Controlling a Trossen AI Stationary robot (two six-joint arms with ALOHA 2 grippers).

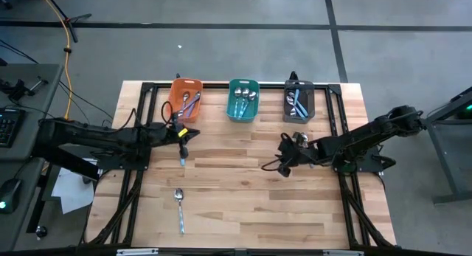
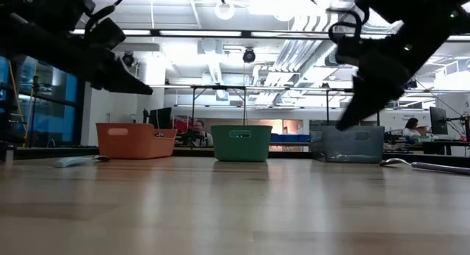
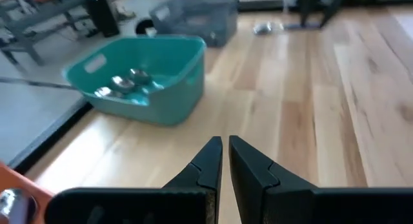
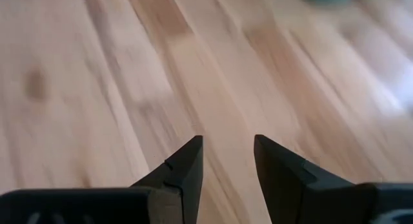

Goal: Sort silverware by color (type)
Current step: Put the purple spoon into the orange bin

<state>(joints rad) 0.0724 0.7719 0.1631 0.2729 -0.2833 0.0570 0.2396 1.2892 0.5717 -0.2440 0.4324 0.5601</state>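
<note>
Three spoons lie flat on the wood. A pale-handled one lies toward the near-left. A light-blue one lies just near-side of my left gripper. A third lies by my right arm, in front of the grey bin. My left gripper hovers shut and empty in front of the orange bin. My right gripper is open and empty over bare wood at mid-table. In the low view both grippers hang above the tabletop.
Three bins stand in a row along the far edge, each holding spoons: orange, teal and dark grey. A black frame runs round the table's edges. Bare wood spreads across the middle and near-right. People sit in the room behind.
</note>
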